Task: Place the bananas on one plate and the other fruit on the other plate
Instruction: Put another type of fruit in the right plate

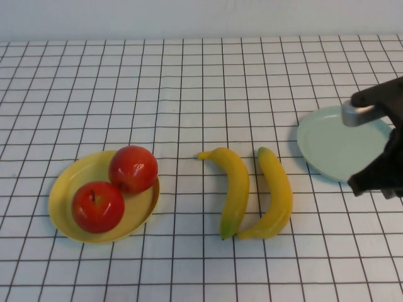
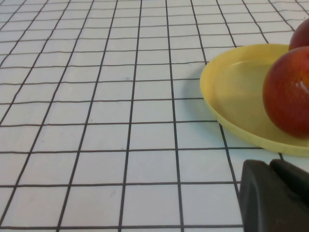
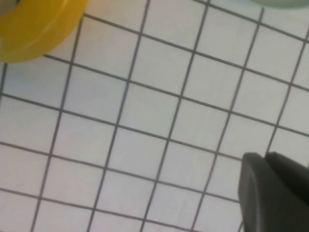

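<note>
Two yellow bananas (image 1: pixel 234 189) (image 1: pixel 275 192) lie side by side on the checked cloth at the centre. Both red apples (image 1: pixel 133 168) (image 1: pixel 97 206) sit on the pale yellow plate (image 1: pixel 68 189) at the left. At the right, the blue-green plate (image 1: pixel 330 148) holds nothing. My right gripper (image 1: pixel 371 179) hangs over that plate's near right edge, shut and empty (image 3: pixel 265 157); its wrist view catches one banana's end (image 3: pixel 34 24). My left gripper (image 2: pixel 269 166) is out of the high view, shut and empty, close to the yellow plate (image 2: pixel 231 96) and an apple (image 2: pixel 289 92).
A white cloth with a black grid (image 1: pixel 189 94) covers the whole table. The right arm's dark links and silver joint (image 1: pixel 356 114) stand above the blue-green plate's right side.
</note>
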`<state>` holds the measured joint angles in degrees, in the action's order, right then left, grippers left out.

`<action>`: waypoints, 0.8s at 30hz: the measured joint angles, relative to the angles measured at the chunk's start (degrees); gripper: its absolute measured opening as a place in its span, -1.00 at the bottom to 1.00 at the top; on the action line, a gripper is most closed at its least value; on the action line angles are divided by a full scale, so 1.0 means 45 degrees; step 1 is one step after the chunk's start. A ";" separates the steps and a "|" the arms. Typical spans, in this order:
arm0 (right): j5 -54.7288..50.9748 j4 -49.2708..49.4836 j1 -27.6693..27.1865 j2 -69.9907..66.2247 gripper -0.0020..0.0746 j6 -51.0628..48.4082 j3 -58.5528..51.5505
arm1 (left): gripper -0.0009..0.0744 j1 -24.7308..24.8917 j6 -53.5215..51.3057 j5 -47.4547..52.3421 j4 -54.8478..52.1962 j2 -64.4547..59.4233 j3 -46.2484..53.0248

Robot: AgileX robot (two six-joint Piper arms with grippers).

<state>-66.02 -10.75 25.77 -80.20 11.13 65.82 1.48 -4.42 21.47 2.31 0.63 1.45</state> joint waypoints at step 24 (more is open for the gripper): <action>-0.0898 0.2078 0.1354 -0.7114 0.27 0.0173 0.6813 | -0.99 0.0000 0.0000 0.0000 0.0000 0.0000 0.0000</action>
<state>-70.06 -1.40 31.87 -112.21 11.91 96.48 1.48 -4.42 21.47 2.31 0.63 1.45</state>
